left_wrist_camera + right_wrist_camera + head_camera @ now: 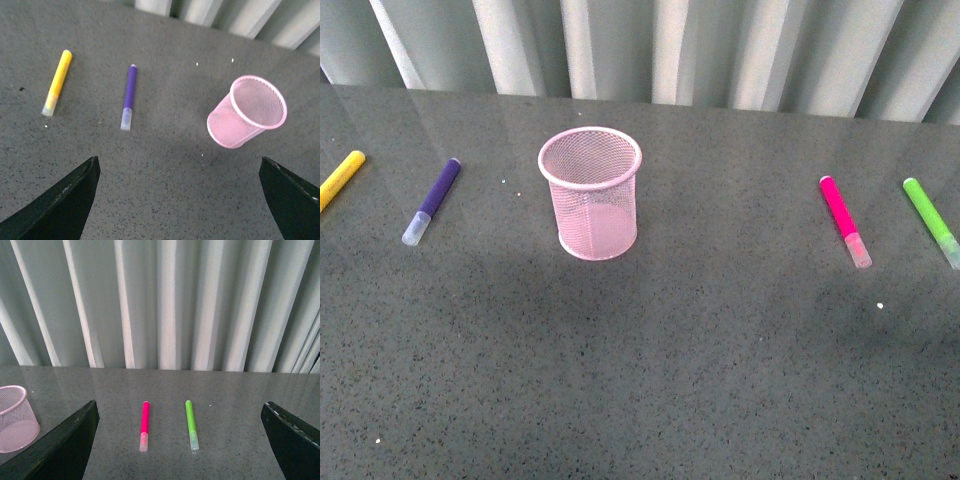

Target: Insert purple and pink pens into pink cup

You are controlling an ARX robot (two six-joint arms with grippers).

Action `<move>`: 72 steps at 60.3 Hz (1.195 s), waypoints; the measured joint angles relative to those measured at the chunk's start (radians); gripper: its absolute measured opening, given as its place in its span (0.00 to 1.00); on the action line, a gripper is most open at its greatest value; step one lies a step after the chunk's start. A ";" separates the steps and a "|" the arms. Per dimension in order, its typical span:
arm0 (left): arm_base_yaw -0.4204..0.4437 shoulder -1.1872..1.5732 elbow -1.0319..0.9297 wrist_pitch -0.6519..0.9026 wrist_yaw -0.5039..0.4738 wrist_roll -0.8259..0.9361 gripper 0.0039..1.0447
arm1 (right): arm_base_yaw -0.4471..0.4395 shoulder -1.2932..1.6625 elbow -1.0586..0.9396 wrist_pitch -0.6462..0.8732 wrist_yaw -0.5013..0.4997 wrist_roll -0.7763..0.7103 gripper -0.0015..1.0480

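— Left pincer (178, 161) first: how does it stand?

— Spread wide and holding nothing; its two dark fingers sit in the lower corners of its wrist view, above the table (650, 380). The right pincer (180, 403) is the same, parted and bare.

— Where is the pink cup (592, 195)?

— Upright, mouth up, in the far half of the table, about midway between its left and right sides. I can see its floor through the mesh.

— And the pens?

— The purple pen (433, 200) lies flat to the left of the cup, well apart from it, with its pale cap toward the near edge. The pink pen (844, 220) lies flat well to the right, cap also toward the near edge.

— Anything else around them?

— A yellow pen (340, 178) lies further left than the purple one. A green pen (930, 220) lies further right than the pink one, close beside it but not touching.

— Any writing to read?

— The barrels are too small to tell.

— Edges, room?

— The far edge meets a pleated pale curtain (670, 50), well behind the cup. Broad grey tabletop lies open between the cup and each pen, and across the whole near half.
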 joint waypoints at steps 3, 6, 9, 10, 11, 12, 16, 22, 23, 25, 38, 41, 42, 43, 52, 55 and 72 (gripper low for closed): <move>0.003 0.072 0.040 -0.013 0.027 0.015 0.94 | 0.000 0.000 0.000 0.000 0.000 0.000 0.93; 0.012 0.157 0.095 -0.021 0.048 0.034 0.94 | 0.000 0.000 0.000 0.000 0.000 0.000 0.93; 0.020 0.238 0.155 -0.029 0.064 0.048 0.94 | 0.000 0.000 0.000 0.000 0.000 0.000 0.93; 0.021 0.253 0.167 -0.032 0.069 0.053 0.94 | 0.000 0.000 0.000 0.000 0.000 0.000 0.93; 0.025 0.285 0.193 -0.037 0.079 0.062 0.94 | 0.000 0.000 0.000 0.000 0.000 0.000 0.93; 0.027 0.315 0.217 -0.039 0.087 0.069 0.94 | 0.000 0.000 0.000 0.000 0.000 0.000 0.93; 0.032 0.404 0.286 -0.044 0.105 0.104 0.94 | 0.000 0.000 0.000 0.000 0.000 0.000 0.93; 0.036 0.554 0.400 -0.073 0.121 0.156 0.94 | 0.000 0.000 0.000 0.000 0.000 0.000 0.93; 0.036 0.579 0.420 -0.075 0.116 0.165 0.94 | 0.000 0.000 0.000 0.000 0.000 0.000 0.93; 0.037 0.628 0.458 -0.081 0.113 0.181 0.94 | 0.000 0.000 0.000 0.000 0.000 0.000 0.93; 0.041 0.859 0.658 -0.119 0.061 0.248 0.94 | 0.000 0.000 0.000 0.000 0.000 0.000 0.93; 0.043 0.904 0.695 -0.125 0.051 0.254 0.94 | 0.000 0.000 0.000 0.000 0.000 0.000 0.93; 0.043 0.913 0.702 -0.126 0.049 0.254 0.94 | 0.000 0.000 0.000 0.000 0.000 0.000 0.93; 0.043 0.921 0.709 -0.127 0.046 0.256 0.94 | 0.000 0.000 0.000 0.000 0.000 0.000 0.93; 0.051 1.034 0.801 -0.151 0.034 0.282 0.94 | 0.000 0.000 0.000 0.000 0.000 0.000 0.93; 0.053 1.056 0.820 -0.156 0.034 0.288 0.94 | 0.000 0.000 0.000 0.000 0.000 0.000 0.93; 0.067 1.152 0.915 -0.176 0.018 0.317 0.94 | 0.000 0.000 0.000 0.000 0.000 0.000 0.93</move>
